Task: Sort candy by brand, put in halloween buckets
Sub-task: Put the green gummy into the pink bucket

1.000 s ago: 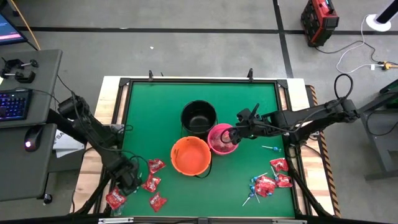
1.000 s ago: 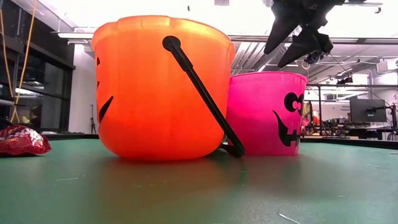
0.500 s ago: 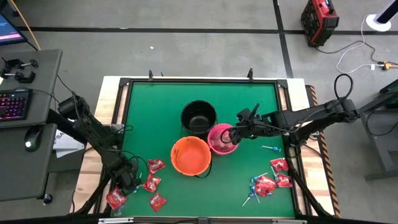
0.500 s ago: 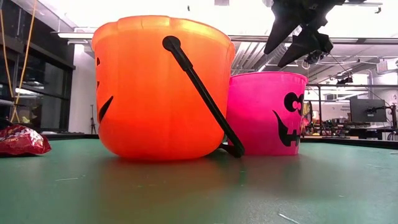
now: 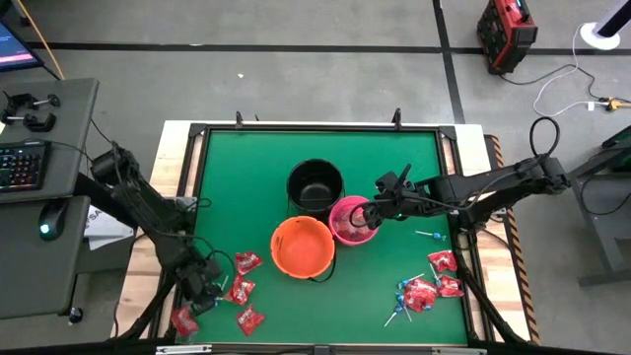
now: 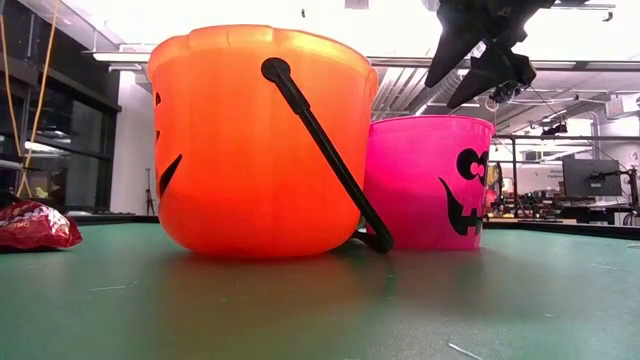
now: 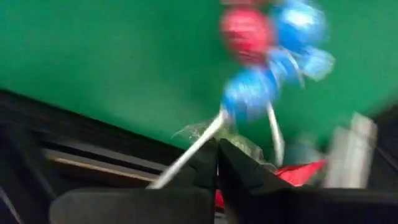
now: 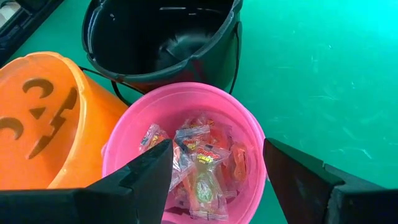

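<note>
My left gripper [image 5: 200,286] is at the table's near left corner, shut on a clear-wrapped yellow-green candy; blue lollipop heads and a red one [image 7: 245,31] blur beyond it. Red candy packets [image 5: 242,289] lie on the mat beside it. The black bucket [image 5: 315,184], the pink bucket [image 5: 350,219] and the orange bucket [image 5: 302,247] stand mid-table. My right gripper [image 5: 373,210] hangs open over the pink bucket's rim [image 8: 249,124], holding nothing. Wrapped candy [image 8: 199,168] lies inside the pink bucket. My left gripper pinches the candy's clear wrapper between its two fingertips; a lollipop's thin white stick [image 7: 193,149] lies beside them. The blue head lies past the fingers. A second stick [image 7: 273,134] runs close by; whether it is also held, I cannot tell.
More lollipops and red packets lie in a pile [image 5: 424,291] at the near right. One red packet [image 6: 35,225] shows at the left in the low view. The table's black frame [image 5: 192,197] runs along the left edge. A desk with a keyboard [image 5: 22,163] stands left of the table.
</note>
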